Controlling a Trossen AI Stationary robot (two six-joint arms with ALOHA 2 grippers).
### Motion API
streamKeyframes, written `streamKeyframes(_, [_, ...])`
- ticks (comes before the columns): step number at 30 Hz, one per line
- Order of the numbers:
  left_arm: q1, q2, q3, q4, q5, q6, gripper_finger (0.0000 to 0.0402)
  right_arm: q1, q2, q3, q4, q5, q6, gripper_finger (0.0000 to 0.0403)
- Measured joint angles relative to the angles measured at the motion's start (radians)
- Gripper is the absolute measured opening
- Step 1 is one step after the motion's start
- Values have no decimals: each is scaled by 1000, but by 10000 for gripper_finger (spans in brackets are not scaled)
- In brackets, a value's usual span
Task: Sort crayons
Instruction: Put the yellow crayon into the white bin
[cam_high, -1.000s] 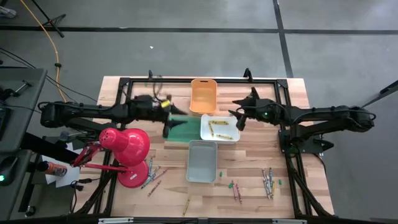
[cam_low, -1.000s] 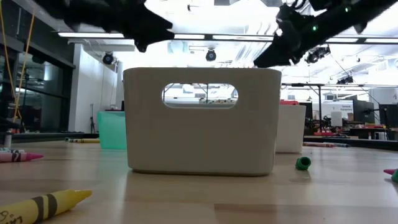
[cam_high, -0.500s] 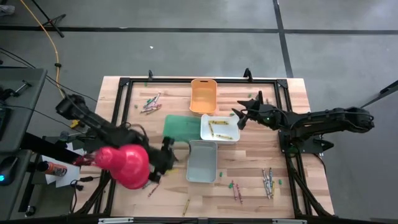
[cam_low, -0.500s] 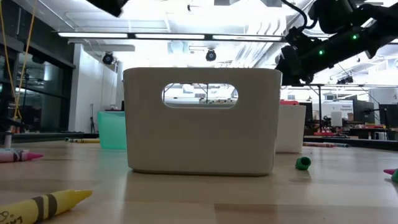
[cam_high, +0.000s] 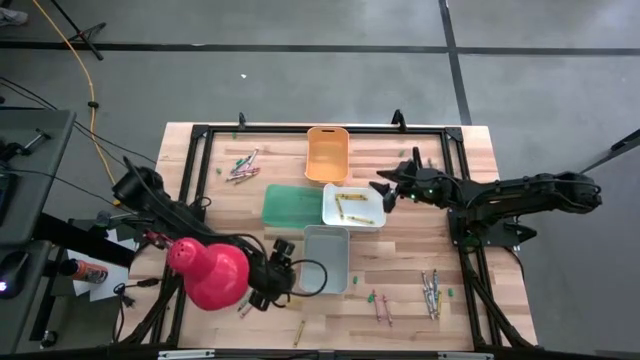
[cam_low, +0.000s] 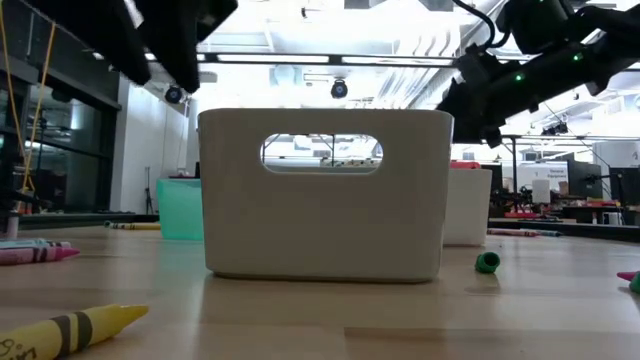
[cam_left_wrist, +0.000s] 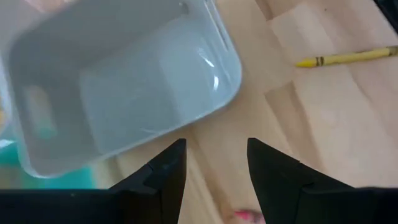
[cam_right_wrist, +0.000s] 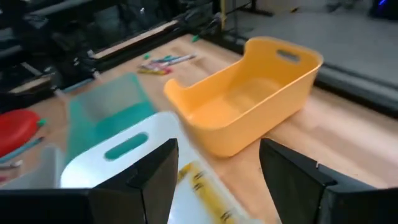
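A: Where are the crayons right now?

B: Scattered in groups. In the high view, yellow crayons (cam_high: 350, 207) lie inside the white bin (cam_high: 353, 222) at the table's centre. A mixed cluster (cam_high: 241, 167) sits at about ten o'clock from that bin, near the far left of the table. Another bunch (cam_high: 432, 292) lies at four o'clock, near the right front, with a few more (cam_high: 379, 305) between it and the grey bin (cam_high: 326, 260). One yellow crayon (cam_high: 299, 332) rests alone near the front edge, at six o'clock.

A: And the bins?

B: The orange bin (cam_high: 326, 154) stands at twelve o'clock from the white one, the green bin (cam_high: 291, 205) touches its nine o'clock side, and the grey bin is just at its seven o'clock. The grey one looks empty in the left wrist view.

A: What about the grippers?

B: The left gripper (cam_high: 283, 262) hangs at nine o'clock of the grey bin, just beside its wall, fingers (cam_left_wrist: 163, 180) spread apart with nothing between them. The right gripper (cam_high: 384, 190) hovers over the white bin's two o'clock corner, fingers (cam_right_wrist: 149, 174) parted too, gripping nothing.

A: Anything else on the table?

B: A red lamp (cam_high: 212, 273) sits at the left front, its head over the left arm, and a black frame (cam_high: 200, 135) borders the wooden table (cam_high: 480, 150).
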Motion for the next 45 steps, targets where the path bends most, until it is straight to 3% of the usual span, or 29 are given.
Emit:
streamKeyframes(7, [-4, 15, 0, 185, 205, -212, 159, 102, 0, 0, -14, -13, 17, 220])
streamKeyframes(11, [-5, 15, 0, 317, 305, -417, 159, 160, 0, 0, -18, -13, 17, 220])
streamKeyframes(15, [-30, 37, 1, 327, 304, -612, 159, 203, 0, 0, -22, -11, 17, 220])
streamKeyframes(21, [-84, 172, 0, 365, 277, -840, 159, 233, 0, 1, -19, -10, 34, 220])
streamKeyframes(25, [-89, 274, 0, 437, 328, -990, 159, 234, 0, 1, -19, -2, 43, 220])
streamKeyframes(30, [-93, 328, 0, 516, 366, -1047, 159, 234, 0, 1, -22, 70, 43, 220])
streamKeyframes(38, [-91, 328, -1, 459, 253, -1075, 158, 233, 0, 2, -29, 81, 43, 220])
streamKeyframes(45, [-81, 348, 2, 450, 237, -1074, 158, 233, 0, 2, -33, 84, 43, 220])
